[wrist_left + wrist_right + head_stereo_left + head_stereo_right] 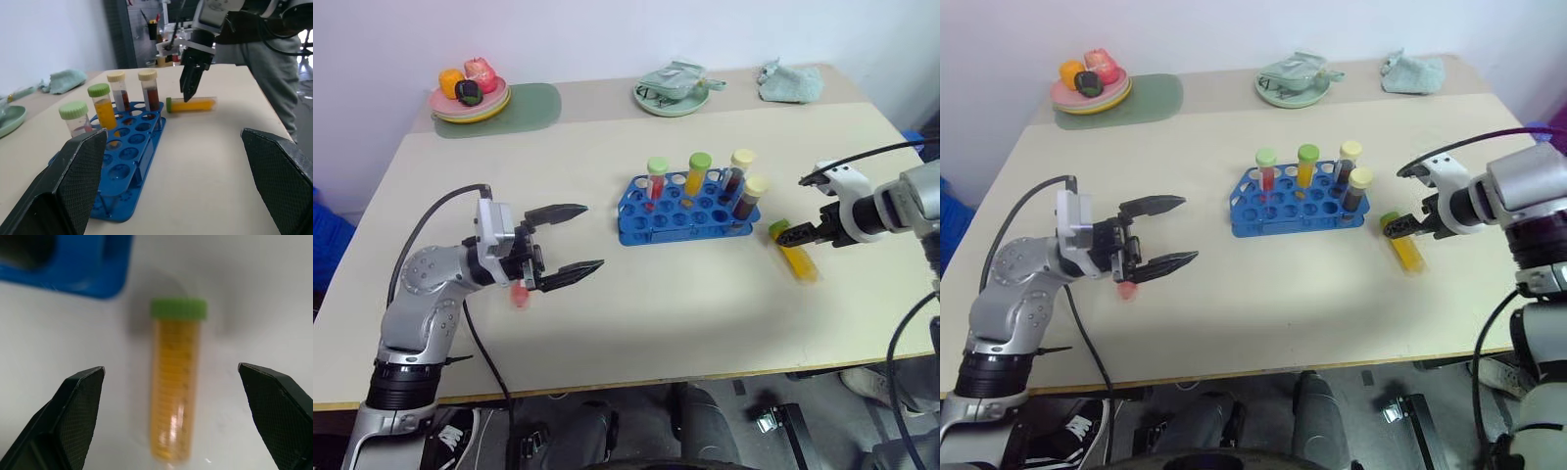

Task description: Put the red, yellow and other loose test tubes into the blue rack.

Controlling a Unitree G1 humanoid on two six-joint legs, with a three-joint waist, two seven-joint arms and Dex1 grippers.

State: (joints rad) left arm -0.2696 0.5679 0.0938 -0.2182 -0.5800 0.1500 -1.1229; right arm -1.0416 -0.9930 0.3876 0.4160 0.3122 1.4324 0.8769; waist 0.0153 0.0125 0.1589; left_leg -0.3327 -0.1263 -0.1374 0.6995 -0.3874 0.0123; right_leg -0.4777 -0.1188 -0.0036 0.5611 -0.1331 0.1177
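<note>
Left eye view: rack (688, 209) at centre holds four capped tubes; a yellow tube (797, 257) lies loose lower right of it, under the right gripper (787, 235); bare table (705, 313) lies in front. Left gripper (573, 238), mid-left, gapes empty. Right wrist view: fingers spread either side of the yellow tube, graduations unreadable.
</note>
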